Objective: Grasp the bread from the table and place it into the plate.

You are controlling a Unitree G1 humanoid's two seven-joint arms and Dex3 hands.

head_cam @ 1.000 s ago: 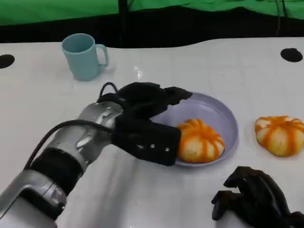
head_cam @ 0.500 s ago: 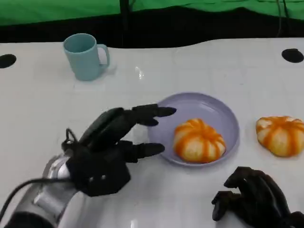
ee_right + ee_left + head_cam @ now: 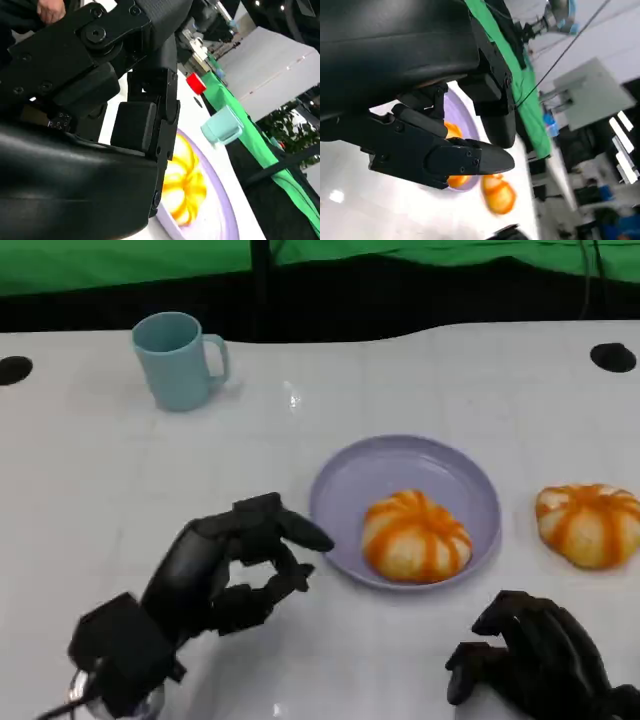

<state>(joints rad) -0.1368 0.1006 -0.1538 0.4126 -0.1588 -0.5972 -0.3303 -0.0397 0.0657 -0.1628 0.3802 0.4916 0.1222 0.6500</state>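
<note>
An orange-striped bread (image 3: 417, 536) lies inside the lilac plate (image 3: 400, 455), toward its near side. A second, similar bread (image 3: 590, 523) sits on the table to the plate's right. My left hand (image 3: 225, 565) hovers at the lower left, a short way from the plate's left rim, fingers loosely bent and apart, holding nothing. My right hand (image 3: 535, 655) hovers at the near right edge, holding nothing, in front of the plate. In the left wrist view the left hand's fingers (image 3: 445, 155) lie across the plate (image 3: 462, 115), with the second bread (image 3: 497, 192) beyond. The right wrist view shows the bread (image 3: 182, 187) in the plate.
A light-blue mug (image 3: 178, 360) stands at the far left of the white table. Black holes mark the far corners (image 3: 612, 355). A dark edge and green backdrop run along the table's far side.
My left hand has let go of the bread in the plate and pulled back toward the near left, with its fingers bending in. The right hand has not moved.
</note>
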